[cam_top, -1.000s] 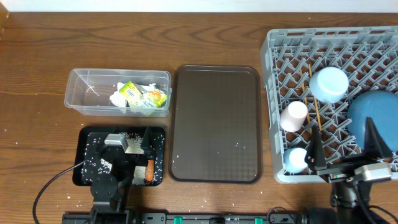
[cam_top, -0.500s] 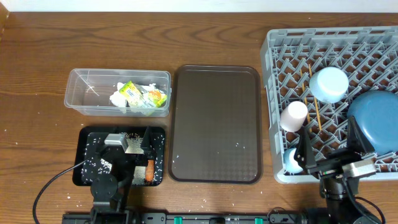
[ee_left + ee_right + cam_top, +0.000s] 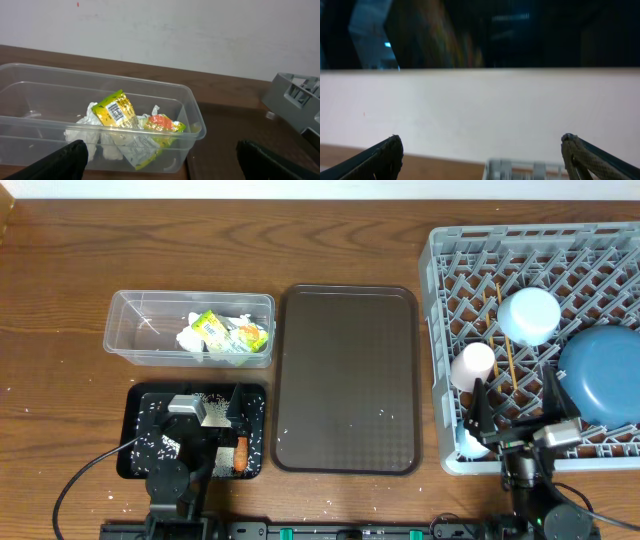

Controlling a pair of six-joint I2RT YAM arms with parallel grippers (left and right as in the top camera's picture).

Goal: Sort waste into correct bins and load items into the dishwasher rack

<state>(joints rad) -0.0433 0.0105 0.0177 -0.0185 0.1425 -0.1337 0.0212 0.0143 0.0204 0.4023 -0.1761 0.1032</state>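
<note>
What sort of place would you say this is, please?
Probably a robot test bench staged as a dish-clearing station, not a real kitchen: a wooden table against a bare white wall, a grey dishwasher rack holding cups, and a clear tub of wrappers.

Crumpled wrapper (image 3: pixel 213 328) lies in clear tub (image 3: pixel 130 330); carrot (image 3: pixel 241 452) in black tray (image 3: pixel 135 425).

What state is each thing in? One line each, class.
Tub: holds wrapper, paper.
Black tray: holds rice, carrot.
Brown tray: few white specks.
Rack: loaded.
Left tool: open.
Right tool: open.
</note>
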